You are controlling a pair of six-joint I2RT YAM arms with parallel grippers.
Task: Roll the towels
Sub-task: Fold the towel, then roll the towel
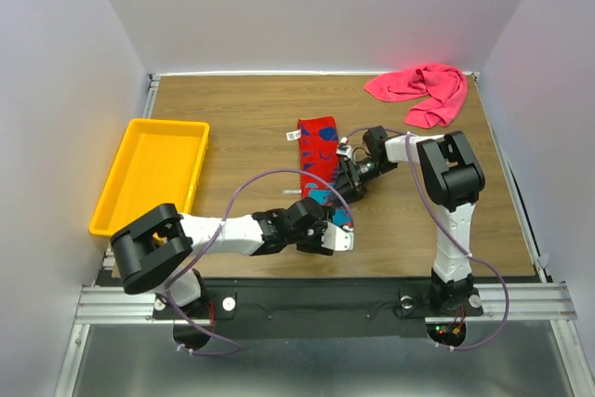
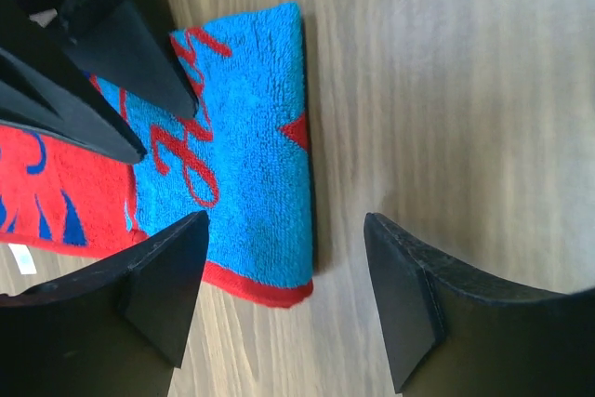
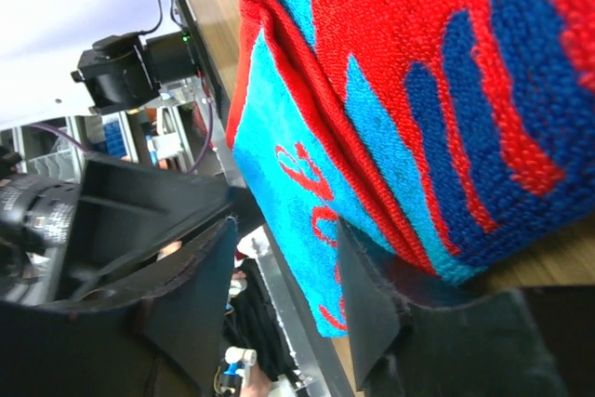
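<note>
- Rolling has to start at the teal end of the patterned towel (image 1: 317, 151), which lies directly under the left gripper (image 2: 286, 220). The towel is folded into a long strip that runs away from the gripper across the wooden table (image 1: 242, 118).
- The left gripper's jaws are spread wide and hold nothing. One finger (image 2: 158, 295) hangs over the cloth's corner, the other over bare wood past the strip's short teal end.
- The right gripper (image 3: 288, 230) sits just ahead of the left, against a raised red fold. Its jaws stand part-way apart, and I cannot tell whether they pinch a layer.
- A good first turn likely needs the left gripper shifted sideways, so both fingers meet the hem squarely and take every layer together.
- The terry looks thick and springy, so a loose or skewed first turn would probably cone or spring open.
- The pink towel (image 1: 423, 90) lies crumpled far beyond the right gripper, not yet rolled.
</note>
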